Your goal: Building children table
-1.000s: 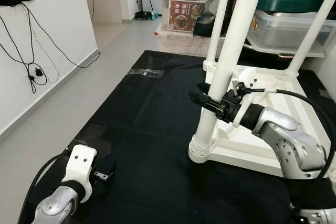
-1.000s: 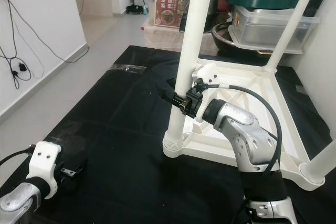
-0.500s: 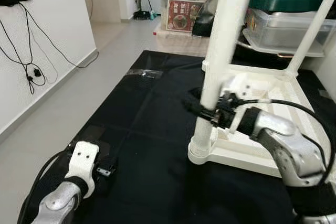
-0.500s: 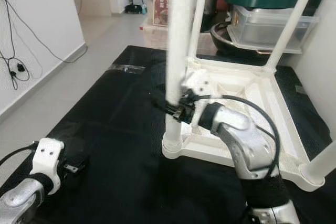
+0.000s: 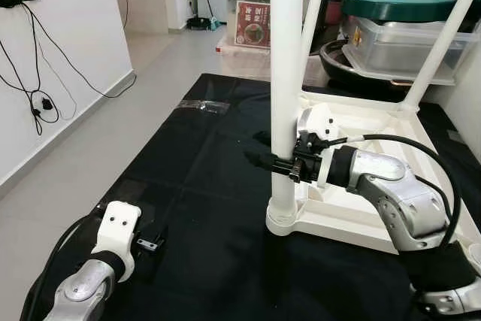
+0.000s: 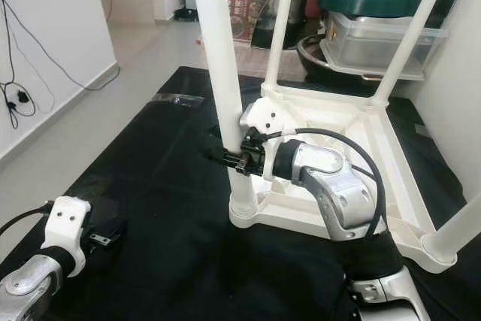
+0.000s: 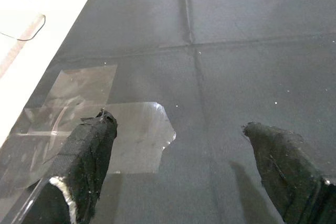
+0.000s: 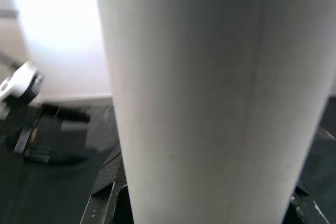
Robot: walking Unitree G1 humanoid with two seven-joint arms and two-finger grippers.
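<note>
nearest, the left gripper (image 7: 178, 166) hangs low over the black cloth on the work table, its two black fingers spread wide apart and holding nothing, beside a patch of clear tape (image 7: 131, 135) that seems to pin the cloth down; this arm looks idle. further in, the white plastic children's table (image 5: 361, 208) lies upside down on the cloth, probably so the legs can go into their corner sockets from above. at its near left corner the tall white cylindrical leg (image 5: 285, 73) stands roughly upright in its socket, and the right gripper (image 5: 279, 165) is clamped around it low on the shaft, just above the collar, likely to steady or turn it home. behind, other white legs rise from the far corners. beyond the cloth sit clear storage boxes (image 5: 391, 46) and a green lidded pot (image 5: 394, 1).
</note>
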